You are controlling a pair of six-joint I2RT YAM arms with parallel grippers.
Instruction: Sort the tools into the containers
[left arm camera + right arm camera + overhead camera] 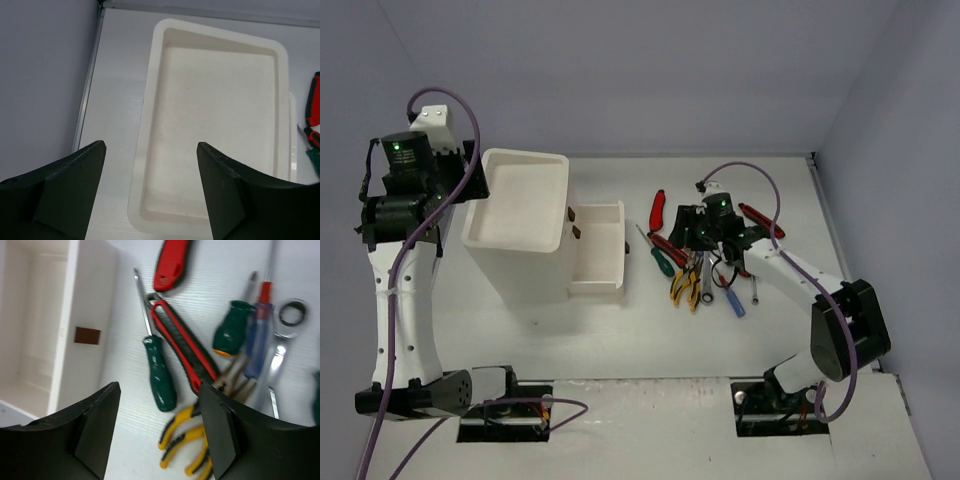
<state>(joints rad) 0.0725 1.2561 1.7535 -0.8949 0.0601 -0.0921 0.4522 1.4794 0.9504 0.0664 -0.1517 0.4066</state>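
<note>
The tall white container point(520, 265) has a shallow tray top point(558, 190) and one drawer point(600, 285) pulled out to the right. My left gripper point(150, 170) hangs open above the far part of the bare tray's left edge, holding nothing. The tools point(700, 265) lie in a heap right of the drawer. My right gripper point(159, 410) is open just over them, with nothing between its fingers. Below it lie a green-handled screwdriver point(160, 372), a red utility knife point(187, 347) and yellow-handled pliers point(182, 442). A silver wrench point(285, 335) and a blue screwdriver point(257, 337) lie further right.
The open drawer point(35, 330) with its brown handle point(87, 335) stands just left of the tool heap. A red-handled tool point(658, 208) lies at the heap's far side and a red screwdriver point(760, 220) at its right. Walls close off the table behind and at both sides.
</note>
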